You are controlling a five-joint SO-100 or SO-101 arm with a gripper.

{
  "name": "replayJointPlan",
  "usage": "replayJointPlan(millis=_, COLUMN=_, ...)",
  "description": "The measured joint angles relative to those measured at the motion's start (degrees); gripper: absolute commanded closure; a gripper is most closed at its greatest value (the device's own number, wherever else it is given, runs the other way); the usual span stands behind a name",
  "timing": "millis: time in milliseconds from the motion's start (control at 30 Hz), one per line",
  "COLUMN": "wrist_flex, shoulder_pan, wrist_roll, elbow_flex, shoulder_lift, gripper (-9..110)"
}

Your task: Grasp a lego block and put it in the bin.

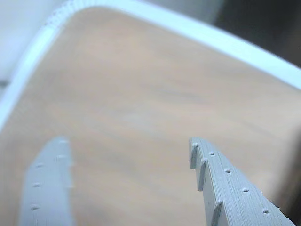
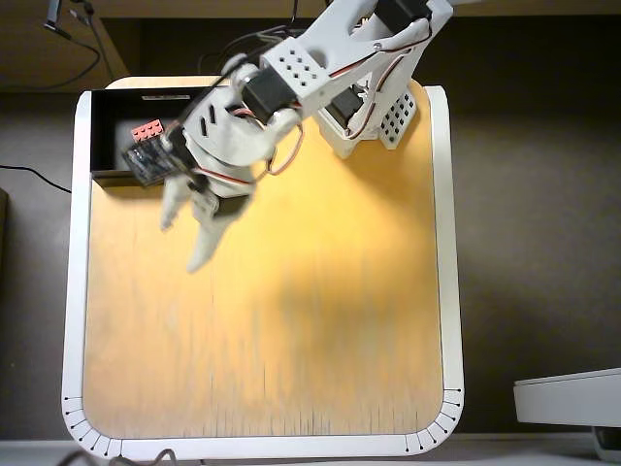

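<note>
Lego block (image 2: 147, 129) in bin (image 2: 105, 131) (pincer (image 2: 184, 241) apart)

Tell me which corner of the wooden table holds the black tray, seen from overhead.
The top-left corner of the wooden table: only there sits the shallow black rectangular tray, with the small red studded plastic brick inside it.

The white 3D-printed plastic arm (image 2: 320, 68) is seen in the overhead view reaching from its base at top centre down and to the left. The pale two-finger gripper (image 2: 184, 233) is held with jaws parted and nothing between them. In the wrist view both ridged grey fingers (image 1: 225, 183) are seen spread well apart, the left one blurred.
</note>
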Motion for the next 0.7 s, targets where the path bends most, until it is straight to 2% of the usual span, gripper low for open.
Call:
replayJointPlan(millis=100, wrist_flex=0.0, shoulder_pan=-6.33, wrist_roll=0.62, elbow_flex=0.0, shoulder_lift=1.05, gripper=94)
replayJointPlan(millis=167, wrist_flex=0.0, shoulder_pan=-9.84, wrist_roll=1.14, elbow_flex=0.0, shoulder_lift=1.49, gripper=101)
replayJointPlan(millis=567, wrist_flex=0.0, shoulder_pan=-28.65, wrist_roll=4.31, elbow_flex=0.09, shoulder_lift=5.01, gripper=101)
replayJointPlan(millis=700, wrist_flex=0.0, shoulder_pan=-35.77, wrist_roll=6.59, elbow_flex=4.48, shoulder_lift=9.05, gripper=101)
